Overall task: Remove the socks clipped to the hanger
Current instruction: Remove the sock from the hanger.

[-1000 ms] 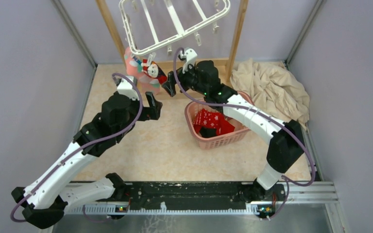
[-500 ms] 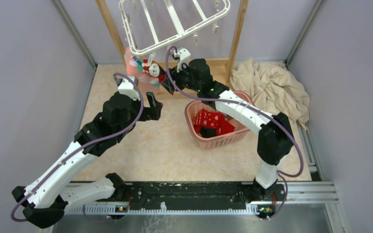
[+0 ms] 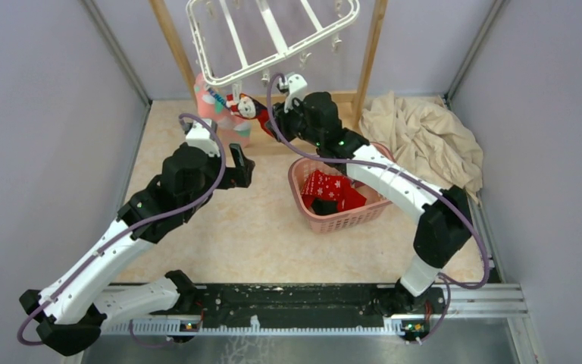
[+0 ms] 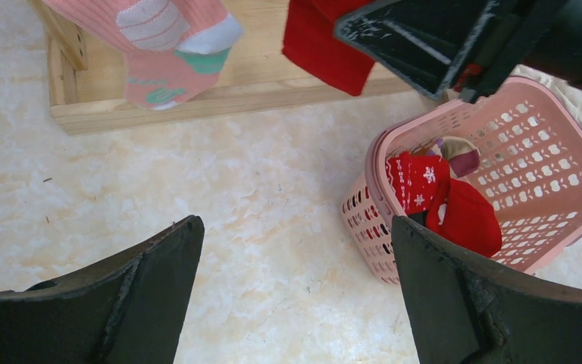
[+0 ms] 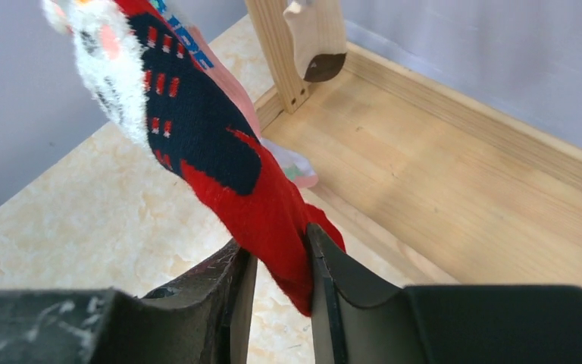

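The red sock (image 5: 235, 174), with a dark panel and a fluffy white figure, hangs below the near left corner of the hanger (image 3: 280, 53), and the right pincer (image 5: 280, 258) is closing on its lower end. It looks light, soft and stretchy, so it should give and lengthen under a pull before its clip lets go. The knit is not slippery, yet this thin tip could slide out of the grip. A hold higher up, on the thicker body nearer the clip, seems safer. A pink sock (image 4: 167, 45) hangs just beside it, limp in the same way. The left pincer (image 4: 295, 227) is spread wide and empty above the surface. More socks (image 3: 330, 189) lie in the basket (image 4: 500, 98). Some blue lettering sits at the sock's top edge, cropped and unreadable. No brand shows.
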Motion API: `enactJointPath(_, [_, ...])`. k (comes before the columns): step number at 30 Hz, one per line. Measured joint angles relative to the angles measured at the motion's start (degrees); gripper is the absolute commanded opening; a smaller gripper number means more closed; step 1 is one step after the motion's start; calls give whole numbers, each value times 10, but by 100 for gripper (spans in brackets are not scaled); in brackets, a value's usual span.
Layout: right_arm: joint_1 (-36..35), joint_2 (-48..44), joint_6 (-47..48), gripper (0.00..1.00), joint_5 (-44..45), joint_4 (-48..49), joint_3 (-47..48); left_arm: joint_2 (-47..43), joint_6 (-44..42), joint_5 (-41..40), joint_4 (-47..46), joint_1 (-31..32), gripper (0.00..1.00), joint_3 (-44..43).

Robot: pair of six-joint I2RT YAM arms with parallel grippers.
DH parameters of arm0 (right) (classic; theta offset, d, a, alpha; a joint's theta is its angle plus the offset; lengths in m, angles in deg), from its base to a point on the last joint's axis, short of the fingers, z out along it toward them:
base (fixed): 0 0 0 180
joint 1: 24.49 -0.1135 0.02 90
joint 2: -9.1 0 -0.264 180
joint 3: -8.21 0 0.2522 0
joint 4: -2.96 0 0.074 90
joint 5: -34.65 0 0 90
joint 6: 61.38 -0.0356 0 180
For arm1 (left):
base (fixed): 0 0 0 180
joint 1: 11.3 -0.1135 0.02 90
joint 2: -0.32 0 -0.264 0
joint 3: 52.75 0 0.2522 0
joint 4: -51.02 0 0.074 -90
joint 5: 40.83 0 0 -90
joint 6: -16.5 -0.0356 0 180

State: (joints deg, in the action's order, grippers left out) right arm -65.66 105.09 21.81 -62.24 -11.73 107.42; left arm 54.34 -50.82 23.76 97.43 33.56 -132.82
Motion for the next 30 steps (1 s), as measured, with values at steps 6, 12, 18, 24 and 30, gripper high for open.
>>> enactJointPath(6, [2,-50,10,18,19,-5,-21,4,0,3,0,0,99,-1])
enactJointPath(12, [12,-80,13,8,26,-15,-43,6,0,6,0,0,99,-1])
enactJointPath(18, [19,-117,13,3,31,-36,-63,9,0,7,0,0,99,-3])
enactJointPath(24, [20,-154,7,0,32,-63,-71,26,0,11,0,0,99,-4])
enactJointPath(30, [20,-171,-21,0,31,-92,-71,37,0,17,-4,0,99,-4])
